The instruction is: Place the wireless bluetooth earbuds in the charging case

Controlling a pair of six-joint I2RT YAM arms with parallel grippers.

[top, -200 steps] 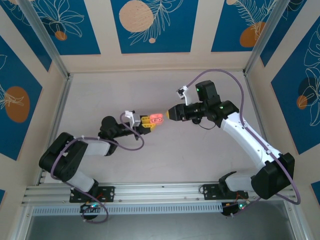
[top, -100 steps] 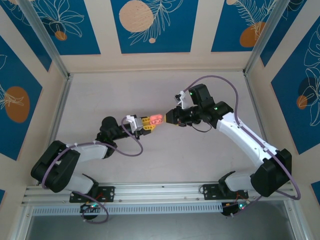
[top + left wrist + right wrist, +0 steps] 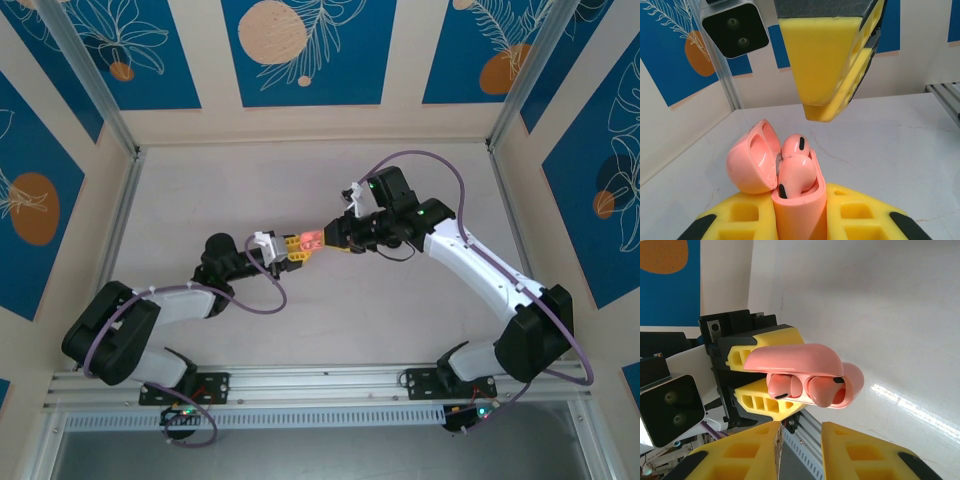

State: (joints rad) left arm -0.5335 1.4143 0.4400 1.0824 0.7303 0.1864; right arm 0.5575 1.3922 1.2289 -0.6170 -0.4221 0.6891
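Charging case [image 3: 799, 212], a small salmon-pink rounded plastic box: stands upright at lower centre of the left wrist view, pinched by its body between the tightly closed yellow fingers of the left gripper [image 3: 298, 244]. Gapes open at the top, with the hinged lid [image 3: 752, 162] swung out toward the left of that frame. Holds both wireless bluetooth earbuds, tiny glossy pale-pink pieces: rear earbud [image 3: 795, 145] sunk in its well, front earbud [image 3: 797, 172] seemingly riding higher, perhaps not fully seated. Sits at mid-frame in the overhead view, apparently raised above the pale marbled tabletop [image 3: 200, 190], long axis running rightward along the line of the left arm, straight at the right gripper [image 3: 822, 110]. As for that one: reaches in from top centre of the left wrist view, narrowed to a slim gap with nothing inside, tips directly over the mouth of the charging case, near but not touching. Calls, by the look of it, for a short straight push along that shared axis onto the proud front earbud, or a sideways nudge to fold the lid over. Nothing solid between tips and earbuds; just the open lid to be minded, plus the grey camera block [image 3: 732, 27] at upper left and the purple cable [image 3: 420, 153] looping above the right arm, both well off the path.
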